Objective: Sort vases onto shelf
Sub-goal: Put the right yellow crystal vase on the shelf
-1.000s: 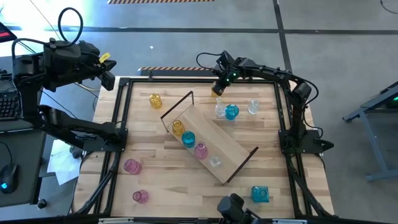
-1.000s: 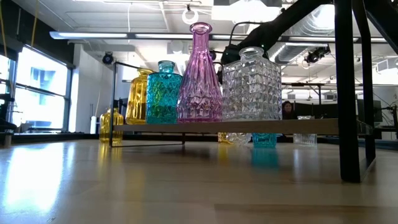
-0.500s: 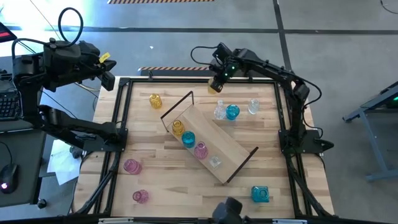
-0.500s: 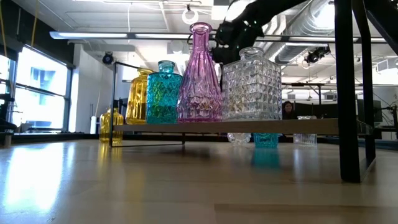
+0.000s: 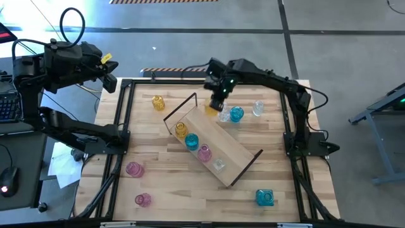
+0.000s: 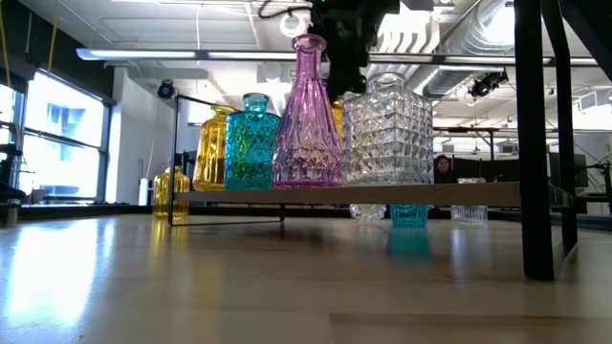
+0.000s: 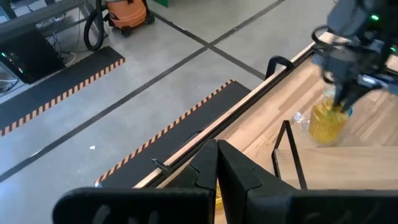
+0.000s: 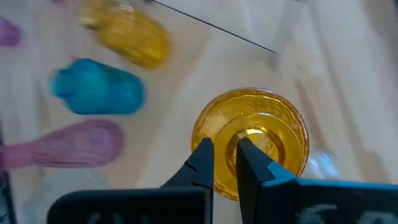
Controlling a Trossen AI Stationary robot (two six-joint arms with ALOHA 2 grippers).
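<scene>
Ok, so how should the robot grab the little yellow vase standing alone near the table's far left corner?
Probably by its narrow neck, coming straight down from above. The lone vase stands upright with its mouth up, and the neck looks thinner than the body, so the jaws can close across it. The right gripper holds the carried vase that way, from the top.

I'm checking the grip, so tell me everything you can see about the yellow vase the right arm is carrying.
The yellow vase is translucent amber glass, round-bodied and ribbed, with a narrower neck. The right gripper is shut on its rim, one finger inside the mouth and one outside. It hangs upright in the air above the far end of the shelf, close to the clear vase and the blue vase on the table.
</scene>
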